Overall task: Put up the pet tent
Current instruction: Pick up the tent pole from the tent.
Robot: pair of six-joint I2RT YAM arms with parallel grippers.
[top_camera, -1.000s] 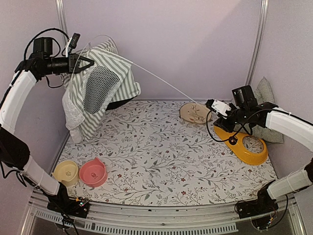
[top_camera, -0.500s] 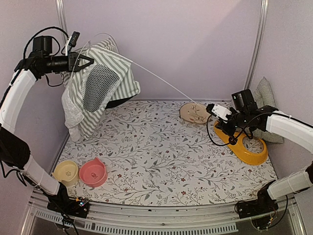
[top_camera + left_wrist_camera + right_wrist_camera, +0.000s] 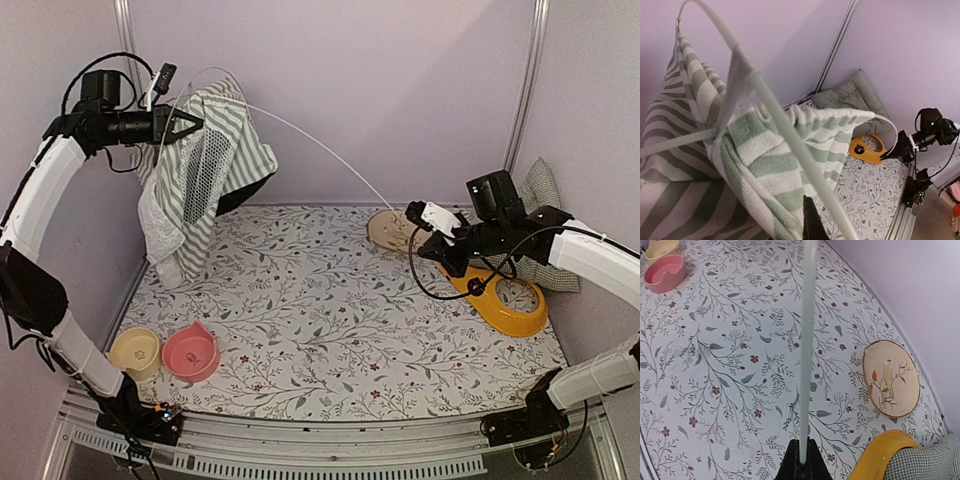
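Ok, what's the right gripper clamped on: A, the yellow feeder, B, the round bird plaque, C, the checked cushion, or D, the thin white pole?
D: in the right wrist view the pole runs straight out from between the closed fingertips of the right gripper, and the other three things lie apart from it.
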